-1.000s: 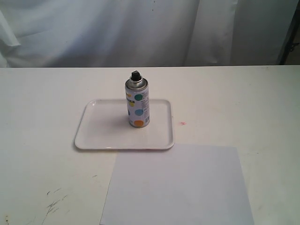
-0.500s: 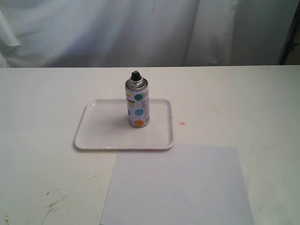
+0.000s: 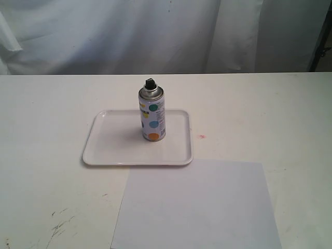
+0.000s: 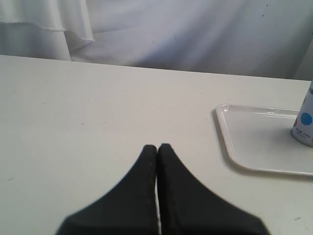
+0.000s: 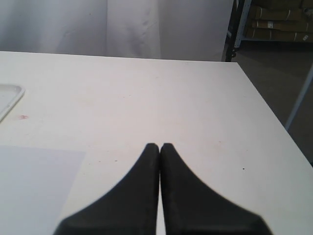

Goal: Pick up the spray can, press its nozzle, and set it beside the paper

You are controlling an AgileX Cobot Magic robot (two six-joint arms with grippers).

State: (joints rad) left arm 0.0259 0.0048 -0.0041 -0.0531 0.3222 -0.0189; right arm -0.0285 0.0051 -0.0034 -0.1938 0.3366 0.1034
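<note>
The spray can [image 3: 152, 115], white with coloured dots and a silver dome, stands upright on a glossy white tray [image 3: 111, 148]. Its black nozzle [image 3: 150, 82] tops the dome. A pale bluish-white paper [image 3: 197, 205] lies flat in front of the tray. Neither arm shows in the exterior view. In the left wrist view my left gripper [image 4: 157, 146] is shut with nothing in it, well short of the tray [image 4: 244, 147] and the can's edge [image 4: 304, 122]. My right gripper [image 5: 160, 145] is shut and empty over bare table, with the paper's corner [image 5: 34, 181] to one side.
White cloth hangs behind the table [image 3: 270, 114]. Dark scuff marks [image 3: 59, 225] lie near the front left, and a small red spot [image 3: 202, 136] sits beside the tray. The table's side edge [image 5: 264, 107] drops off to a floor with shelving.
</note>
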